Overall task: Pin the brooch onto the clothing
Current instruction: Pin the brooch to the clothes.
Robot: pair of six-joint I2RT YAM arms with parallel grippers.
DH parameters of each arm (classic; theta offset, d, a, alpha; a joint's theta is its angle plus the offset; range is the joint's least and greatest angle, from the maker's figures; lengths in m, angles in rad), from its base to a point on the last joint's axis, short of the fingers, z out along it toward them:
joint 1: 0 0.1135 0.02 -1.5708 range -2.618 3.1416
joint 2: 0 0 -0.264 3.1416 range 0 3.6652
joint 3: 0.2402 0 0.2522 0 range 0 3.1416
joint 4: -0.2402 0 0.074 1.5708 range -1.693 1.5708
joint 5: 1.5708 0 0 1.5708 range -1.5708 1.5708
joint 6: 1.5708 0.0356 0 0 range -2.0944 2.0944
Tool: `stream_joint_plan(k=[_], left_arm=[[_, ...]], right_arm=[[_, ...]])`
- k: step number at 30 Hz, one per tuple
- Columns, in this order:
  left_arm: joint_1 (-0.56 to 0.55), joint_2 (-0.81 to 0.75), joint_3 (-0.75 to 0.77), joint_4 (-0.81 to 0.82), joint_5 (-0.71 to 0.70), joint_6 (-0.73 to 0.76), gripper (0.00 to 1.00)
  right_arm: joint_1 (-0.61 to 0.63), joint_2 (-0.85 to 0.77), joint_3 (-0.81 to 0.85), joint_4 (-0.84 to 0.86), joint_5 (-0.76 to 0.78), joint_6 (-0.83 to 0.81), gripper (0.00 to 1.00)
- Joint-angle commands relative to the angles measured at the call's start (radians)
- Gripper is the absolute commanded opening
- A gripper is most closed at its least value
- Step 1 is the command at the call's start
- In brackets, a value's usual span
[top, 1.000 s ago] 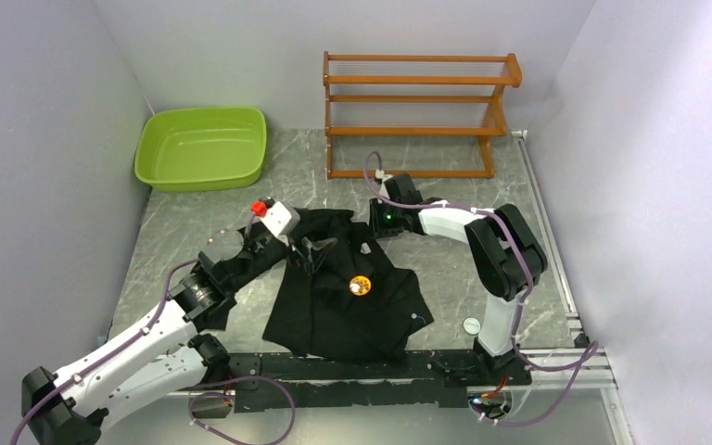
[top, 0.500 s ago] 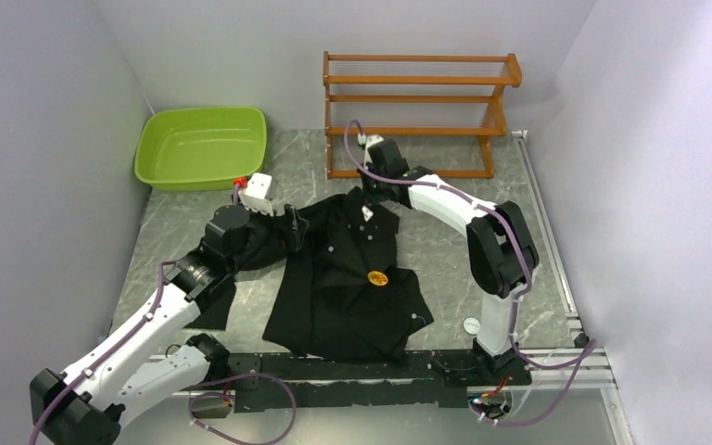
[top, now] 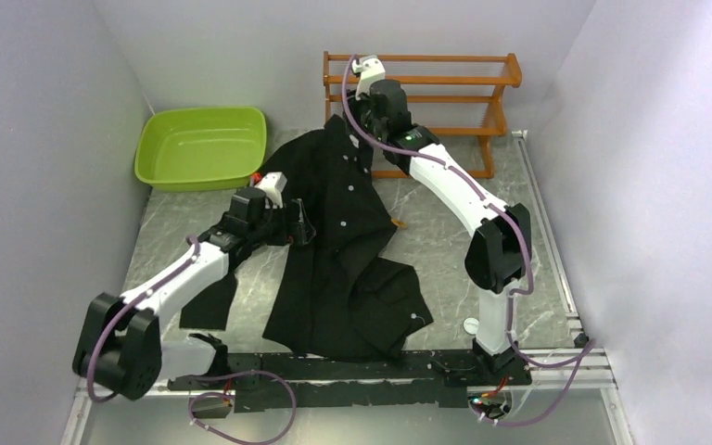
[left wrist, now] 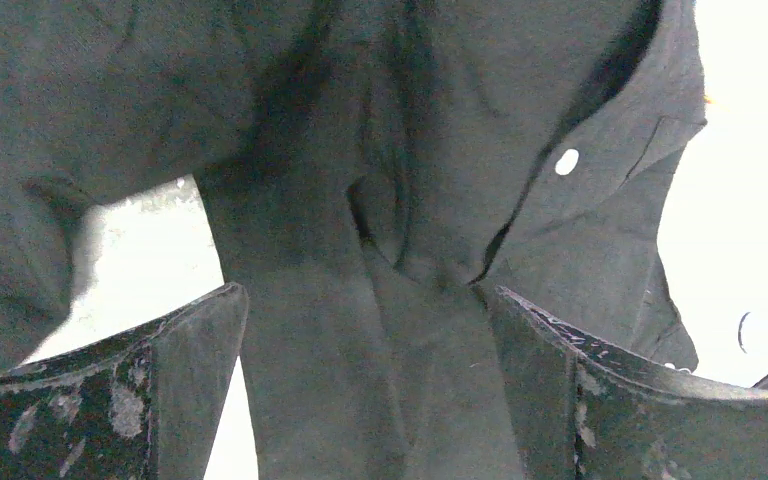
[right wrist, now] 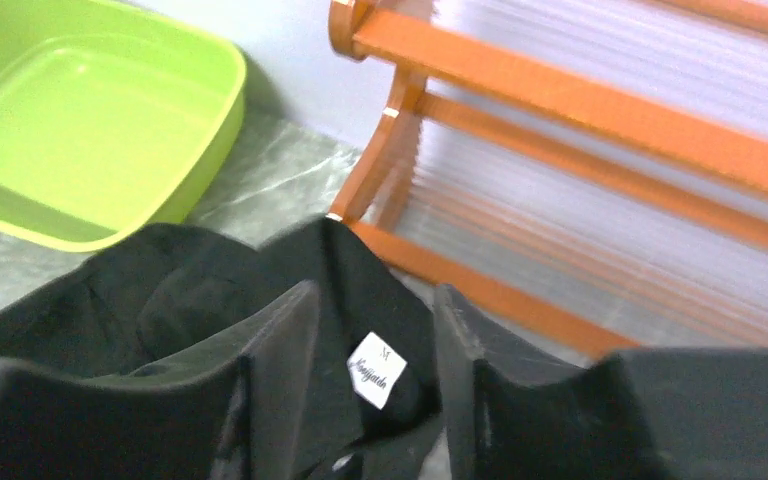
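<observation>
The clothing (top: 348,269), a black button-up shirt, is stretched from the table's front up toward the rack. Its collar hangs raised at my right gripper (top: 357,130). In the right wrist view the right gripper (right wrist: 375,295) stands part open, with the collar and its white neck label (right wrist: 377,368) lying across the gap. A tiny orange speck at the shirt's right edge looks like the brooch (top: 399,223), too small to be sure. My left gripper (top: 301,222) is wide open at the shirt's left side. Its view (left wrist: 363,295) shows dark cloth (left wrist: 430,150), a white button (left wrist: 566,161) and pale table.
A green tub (top: 202,146) sits at the back left, also in the right wrist view (right wrist: 80,130). The wooden rack (top: 422,79) stands against the back wall just behind the right gripper. A small white disc (top: 471,324) lies near the right arm's base.
The right gripper took the collar and rose back toward the rack, dragging the shirt up with it. The orange brooch slid from the shirt's front to its right edge. The left gripper moved down, staying open.
</observation>
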Motion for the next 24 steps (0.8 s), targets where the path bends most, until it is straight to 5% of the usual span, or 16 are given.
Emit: stream_joint_plan(k=[1, 4, 9, 16, 19, 24], left_arm=[[0.024, 0.099, 0.048, 0.086, 0.056, -0.044, 0.95], [0.033, 0.154, 0.087, 0.072, 0.029, -0.03, 0.95], [0.069, 0.3, 0.174, 0.008, 0.026, -0.034, 0.95], [0.141, 0.489, 0.176, 0.027, -0.01, -0.124, 0.91], [0.173, 0.499, 0.144, 0.035, -0.056, -0.163, 0.73], [0.244, 0.471, 0.08, -0.021, -0.09, -0.203, 0.13]], right_arm=[[-0.004, -0.069, -0.074, 0.176, 0.05, -0.043, 0.68], [-0.018, -0.161, -0.194, 0.137, 0.041, 0.005, 0.87], [-0.096, -0.328, -0.466, 0.048, -0.103, 0.176, 0.9], [-0.21, -0.563, -0.921, 0.131, -0.321, 0.347, 0.9], [-0.244, -0.616, -1.046, 0.134, -0.386, 0.358, 0.9], [-0.295, -0.649, -1.152, 0.095, -0.415, 0.344, 0.9]])
